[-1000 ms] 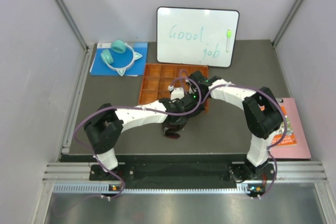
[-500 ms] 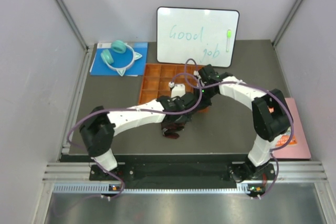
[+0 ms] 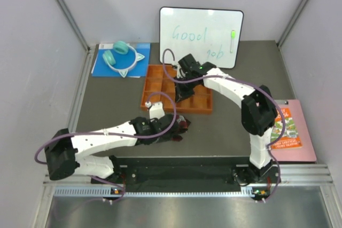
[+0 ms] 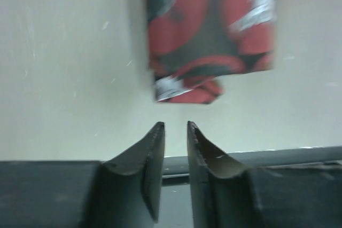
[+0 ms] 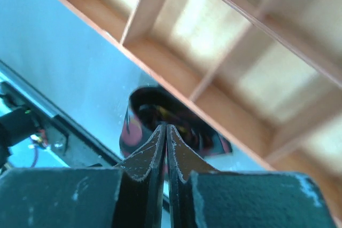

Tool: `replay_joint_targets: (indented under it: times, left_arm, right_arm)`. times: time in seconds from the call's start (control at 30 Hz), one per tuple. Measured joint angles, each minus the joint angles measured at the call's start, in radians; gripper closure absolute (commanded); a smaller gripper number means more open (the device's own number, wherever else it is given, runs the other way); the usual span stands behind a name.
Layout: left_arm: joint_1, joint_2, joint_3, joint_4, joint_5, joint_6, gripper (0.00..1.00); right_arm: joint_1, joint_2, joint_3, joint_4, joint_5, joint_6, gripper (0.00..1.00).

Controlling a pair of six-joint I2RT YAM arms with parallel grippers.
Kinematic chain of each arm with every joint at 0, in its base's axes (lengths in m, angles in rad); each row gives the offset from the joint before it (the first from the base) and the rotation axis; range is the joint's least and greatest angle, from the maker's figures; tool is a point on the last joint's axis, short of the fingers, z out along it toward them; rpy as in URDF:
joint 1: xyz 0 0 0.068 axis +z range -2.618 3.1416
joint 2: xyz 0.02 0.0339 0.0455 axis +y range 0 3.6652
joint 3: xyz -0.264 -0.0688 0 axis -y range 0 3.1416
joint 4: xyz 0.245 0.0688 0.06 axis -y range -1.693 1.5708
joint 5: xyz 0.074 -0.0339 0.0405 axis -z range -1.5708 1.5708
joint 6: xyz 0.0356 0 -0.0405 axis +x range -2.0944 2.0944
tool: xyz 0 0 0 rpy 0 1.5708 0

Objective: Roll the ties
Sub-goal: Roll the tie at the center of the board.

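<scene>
The left gripper [image 4: 175, 126] was on the near side of the tray [image 3: 154, 81], fingers a little apart, holding nothing. The rolled tie [image 4: 208, 41] lay just ahead of it, beside the tray's near edge. The right gripper [image 5: 166, 127] hung over the tray, pinched shut and empty, so the left was nearer. Only the right wrist view showed the roll's round end.

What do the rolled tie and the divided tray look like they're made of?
Tie: probably soft fabric, red on black with a slight sheen; it lies in a loose coil. Tray: rigid and orange with thin straight dividers, matte; plastic or painted wood, can't tell which.
</scene>
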Motion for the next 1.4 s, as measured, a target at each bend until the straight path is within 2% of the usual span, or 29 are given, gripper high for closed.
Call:
replay_joint_targets:
  times: [0.1, 0.27, 0.5, 0.73, 1.4]
  left_arm:
    - [-0.013, 0.001, -0.084, 0.023, 0.025, -0.052, 0.78]
    - [-0.031, 0.023, -0.112, 0.096, 0.039, -0.12, 0.84]
    - [-0.049, 0.126, -0.154, 0.252, 0.052, -0.184, 0.89]
    - [-0.055, 0.23, -0.153, 0.324, 0.058, -0.212, 0.9]
    - [-0.06, 0.296, -0.102, 0.319, -0.041, -0.232, 0.9]
  right_arm:
    - [0.042, 0.089, 0.082, -0.026, 0.026, -0.02, 0.96]
    - [0.092, 0.175, 0.117, -0.071, 0.067, -0.038, 0.98]
    - [0.111, 0.196, 0.11, -0.076, 0.113, -0.048, 0.99]
    - [0.128, 0.196, 0.044, -0.056, 0.127, -0.048, 0.99]
    - [0.164, 0.179, -0.068, 0.036, 0.121, -0.002, 1.0]
